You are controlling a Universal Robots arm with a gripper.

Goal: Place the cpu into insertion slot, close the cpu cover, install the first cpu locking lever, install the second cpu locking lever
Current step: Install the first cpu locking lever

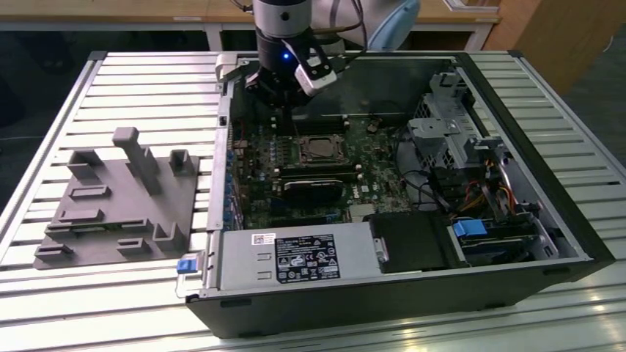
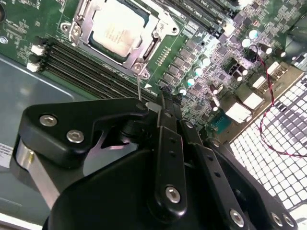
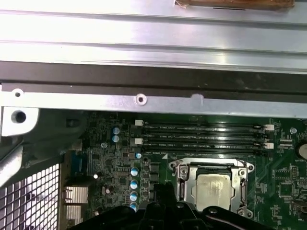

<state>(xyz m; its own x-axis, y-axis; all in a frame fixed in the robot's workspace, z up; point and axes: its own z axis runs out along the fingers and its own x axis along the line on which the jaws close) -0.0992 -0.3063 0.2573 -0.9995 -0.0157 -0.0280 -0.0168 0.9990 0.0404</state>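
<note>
Chip: on green board, silver face up.
Cover: flat around chip.
Gripper: near chip; closed.

No print is clear enough to read as words. In the exterior view, the grey metal box at the near edge of the black computer case carries a black label with white lettering and symbols. Beside it sits a small white barcode sticker. In the second wrist view, the silvery-grey square cpu bears faint etched lines. In the first wrist view, the green circuit board shows tiny white markings.
</note>
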